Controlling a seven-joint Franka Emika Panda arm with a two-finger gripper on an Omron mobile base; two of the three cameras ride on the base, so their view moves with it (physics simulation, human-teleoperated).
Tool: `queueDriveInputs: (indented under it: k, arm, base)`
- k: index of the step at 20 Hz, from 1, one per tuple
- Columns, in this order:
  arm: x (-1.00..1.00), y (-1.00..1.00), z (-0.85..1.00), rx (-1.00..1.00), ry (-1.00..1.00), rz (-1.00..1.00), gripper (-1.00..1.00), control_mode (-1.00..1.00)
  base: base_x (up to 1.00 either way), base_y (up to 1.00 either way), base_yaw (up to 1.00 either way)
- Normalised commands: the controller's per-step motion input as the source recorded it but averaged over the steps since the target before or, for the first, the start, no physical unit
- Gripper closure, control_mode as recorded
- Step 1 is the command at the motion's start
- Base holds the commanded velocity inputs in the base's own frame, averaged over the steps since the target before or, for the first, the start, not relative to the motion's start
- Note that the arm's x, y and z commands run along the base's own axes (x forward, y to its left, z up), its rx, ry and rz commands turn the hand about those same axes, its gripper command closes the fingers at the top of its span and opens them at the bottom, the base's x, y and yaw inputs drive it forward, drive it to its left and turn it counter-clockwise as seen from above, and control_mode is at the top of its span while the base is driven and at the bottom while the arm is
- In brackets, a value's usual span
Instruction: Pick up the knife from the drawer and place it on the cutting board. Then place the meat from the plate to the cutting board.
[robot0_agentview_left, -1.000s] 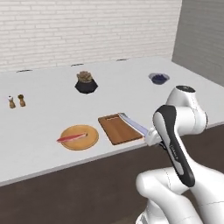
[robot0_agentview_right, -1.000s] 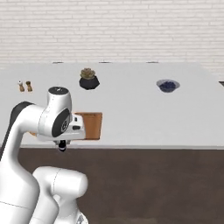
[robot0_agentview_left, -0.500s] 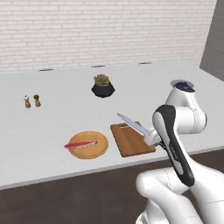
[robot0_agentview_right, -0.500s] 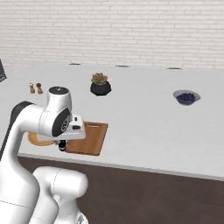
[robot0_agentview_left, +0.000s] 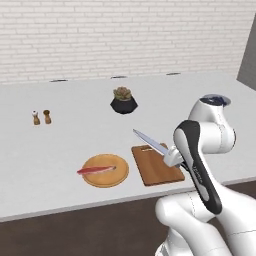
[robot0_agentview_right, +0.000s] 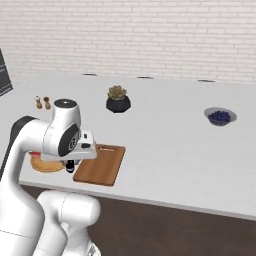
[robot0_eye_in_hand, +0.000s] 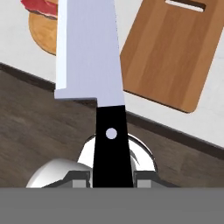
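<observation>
My claw (robot0_eye_in_hand: 111, 177) pinches the knife (robot0_eye_in_hand: 94, 65) by its black handle; stiff, slippery blade juts forward, cutting board (robot0_eye_in_hand: 168, 52) ahead.

A pale grey counter (robot0_agentview_left: 60, 135) spans the left base view. At lower centre lie the round plate (robot0_agentview_left: 105, 170) and, just right of it, the cutting board (robot0_agentview_left: 157, 164). A potted plant (robot0_agentview_left: 123, 100) stands mid-frame, two small shakers (robot0_agentview_left: 41, 117) at left, and a dark bowl (robot0_agentview_right: 219, 116) at right in the right base view.
</observation>
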Motion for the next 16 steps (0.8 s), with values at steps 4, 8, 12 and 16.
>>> queueDriveInputs:
  k: [4,8,12,16]
  arm:
    - [0.0,0.0,0.0,0.0,0.0,0.0,1.0,1.0]
    - [0.0,0.0,0.0,0.0,0.0,0.0,1.0,1.0]
    - [0.0,0.0,0.0,0.0,0.0,0.0,1.0,1.0]
    - [0.0,0.0,0.0,0.0,0.0,0.0,1.0,1.0]
  base:
    - [0.44,0.0,0.0]
    - [0.07,0.0,0.0]
    - [0.0,0.0,0.0]
    - [0.0,0.0,0.0]
